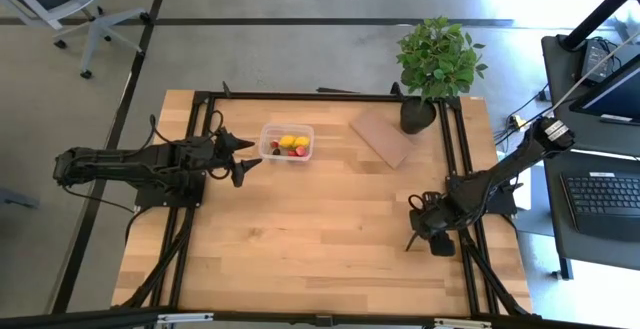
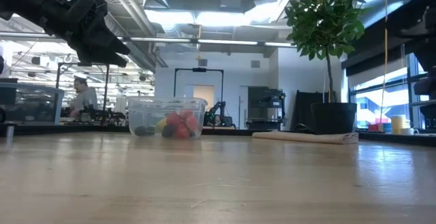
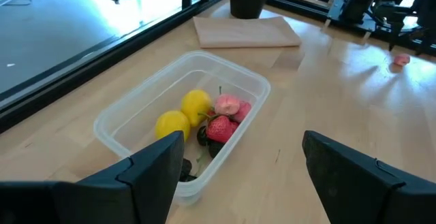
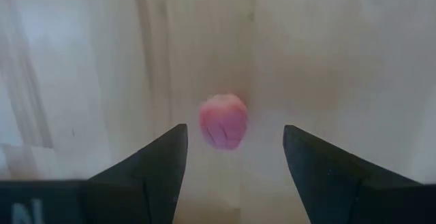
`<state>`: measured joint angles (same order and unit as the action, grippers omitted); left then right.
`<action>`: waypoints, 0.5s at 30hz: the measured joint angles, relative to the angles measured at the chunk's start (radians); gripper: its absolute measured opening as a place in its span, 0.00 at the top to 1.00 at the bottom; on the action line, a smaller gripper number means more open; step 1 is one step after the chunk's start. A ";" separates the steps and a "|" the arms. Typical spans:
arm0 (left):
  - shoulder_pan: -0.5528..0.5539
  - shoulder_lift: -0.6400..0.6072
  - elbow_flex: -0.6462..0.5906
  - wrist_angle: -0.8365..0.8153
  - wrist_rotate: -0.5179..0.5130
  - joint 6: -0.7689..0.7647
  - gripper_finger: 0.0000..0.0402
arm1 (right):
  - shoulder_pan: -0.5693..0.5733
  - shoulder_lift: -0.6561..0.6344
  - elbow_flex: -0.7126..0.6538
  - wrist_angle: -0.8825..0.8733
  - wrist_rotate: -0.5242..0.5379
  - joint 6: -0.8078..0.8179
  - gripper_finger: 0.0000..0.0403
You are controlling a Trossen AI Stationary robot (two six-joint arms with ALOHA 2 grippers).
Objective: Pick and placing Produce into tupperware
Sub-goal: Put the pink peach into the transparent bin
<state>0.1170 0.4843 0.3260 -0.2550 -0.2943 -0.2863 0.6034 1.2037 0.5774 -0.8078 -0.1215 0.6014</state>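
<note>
the table [image 1: 300, 239] is a light wood top; its near edge is cut off in the high view. the plant [image 1: 438, 59] stands at the far right corner, and its crown is just below the top of the low view. a flat brown board [image 1: 382, 136] lies just beside the pot.

the left arm [image 1: 120, 166] reaches in level from the table's left side. the left gripper [image 1: 247, 154] hangs above the table just left of the tub [image 1: 287, 143], fingers spread wide and holding nothing. in the left wrist view the near finger [image 3: 160, 166] hides the tub's closest corner.

the right arm [image 1: 510, 169] bends down from the right edge. the right gripper [image 1: 413, 214] points at the table near that edge, fingers apart, around nothing. a pink piece [image 4: 223, 120] lies on the wood between them, apart from both fingers; it is blurred and its kind cannot be told. in the high view the gripper hides it.

the tub, clear plastic, sits toward the far centre of the table. it holds two lemons [image 3: 184, 114], strawberries [image 3: 225, 118] and dark berries, partly hidden behind the tub wall. a mark at the bottom left corner of the right wrist view is cut off and unreadable.
</note>
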 joint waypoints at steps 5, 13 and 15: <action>0.000 0.000 0.000 0.001 0.000 0.000 0.28 | 0.005 0.001 -0.029 0.072 0.000 0.000 0.40; 0.000 0.000 0.000 0.001 0.000 0.000 0.28 | 0.005 0.001 -0.053 0.089 0.008 0.001 0.40; 0.000 0.000 0.000 0.001 0.000 0.000 0.28 | 0.005 0.001 -0.065 0.095 0.008 0.010 0.40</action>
<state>0.1169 0.4842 0.3260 -0.2543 -0.2944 -0.2867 0.6086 1.2045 0.5128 -0.7127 -0.1131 0.6119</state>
